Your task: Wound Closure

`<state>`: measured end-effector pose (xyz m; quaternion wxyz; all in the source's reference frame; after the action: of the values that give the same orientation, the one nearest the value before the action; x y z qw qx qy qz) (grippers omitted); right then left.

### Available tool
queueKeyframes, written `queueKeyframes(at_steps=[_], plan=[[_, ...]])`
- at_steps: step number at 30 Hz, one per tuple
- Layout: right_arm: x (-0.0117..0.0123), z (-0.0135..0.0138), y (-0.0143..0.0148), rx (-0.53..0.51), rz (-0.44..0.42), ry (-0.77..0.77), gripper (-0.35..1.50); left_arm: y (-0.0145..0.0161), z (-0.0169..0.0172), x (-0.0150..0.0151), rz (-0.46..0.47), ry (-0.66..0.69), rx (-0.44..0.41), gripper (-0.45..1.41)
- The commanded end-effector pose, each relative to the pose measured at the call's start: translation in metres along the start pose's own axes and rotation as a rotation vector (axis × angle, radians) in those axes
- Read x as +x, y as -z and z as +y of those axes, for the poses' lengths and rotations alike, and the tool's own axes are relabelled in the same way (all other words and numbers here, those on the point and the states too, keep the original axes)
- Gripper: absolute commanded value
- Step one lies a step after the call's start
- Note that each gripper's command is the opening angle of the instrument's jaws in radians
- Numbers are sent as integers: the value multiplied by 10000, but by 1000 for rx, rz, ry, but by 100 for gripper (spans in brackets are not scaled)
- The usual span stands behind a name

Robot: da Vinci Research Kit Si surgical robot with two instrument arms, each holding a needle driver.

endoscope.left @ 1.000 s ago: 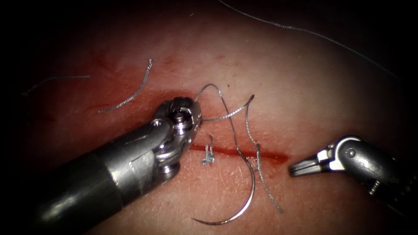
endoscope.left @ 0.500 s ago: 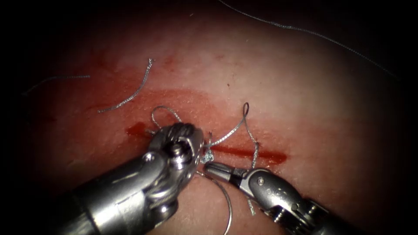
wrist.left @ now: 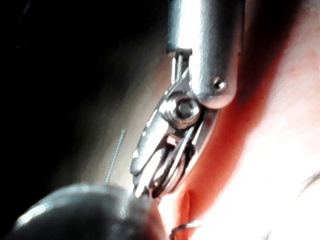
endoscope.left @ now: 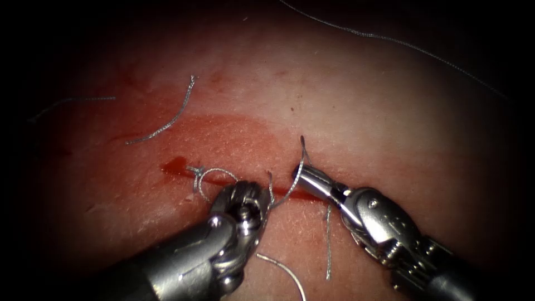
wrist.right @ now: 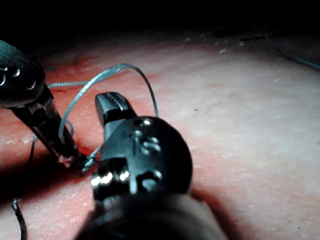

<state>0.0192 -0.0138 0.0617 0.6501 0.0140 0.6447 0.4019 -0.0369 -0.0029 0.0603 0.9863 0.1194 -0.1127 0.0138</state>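
While two claws perhaps grip thread (endoscope.left: 290, 181)

The left tool (endoscope.left: 241, 202) is bright polished steel, a rounded wrist block with a round pivot pin at its middle, on a smooth grey tube running to the lower left of the endoscope view; the right tool (endoscope.left: 307, 177) has slim silver jaws with ridged inner faces, a domed steel wrist with a small screw, and a ribbed collar toward the lower right.
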Motion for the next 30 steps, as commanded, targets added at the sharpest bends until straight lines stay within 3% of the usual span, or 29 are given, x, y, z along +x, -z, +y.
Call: queueKeyframes(at_steps=[1,4,8,15,16,19,26,30], plan=[[9,-1,-15,36,6,4,-35,7,9,-7,-2,3,-5,-45],[22,-9,-27,115,33,-18,-35,-3,4,-9,8,6,2,-45],[29,-3,-37,123,56,6,-35,-12,1,-10,16,7,15,-45],[27,40,-59,253,62,6,-35,-23,12,-15,-15,10,32,-45],[28,52,-67,336,73,-2,-35,-28,18,-13,-19,10,32,-45],[28,59,-70,416,91,-16,-35,-33,28,-10,-29,6,35,-45],[17,64,-60,603,129,-47,-35,-49,61,15,-89,-23,69,-45],[1,59,-55,681,174,-63,-35,-63,73,30,-217,25,117,-45]])
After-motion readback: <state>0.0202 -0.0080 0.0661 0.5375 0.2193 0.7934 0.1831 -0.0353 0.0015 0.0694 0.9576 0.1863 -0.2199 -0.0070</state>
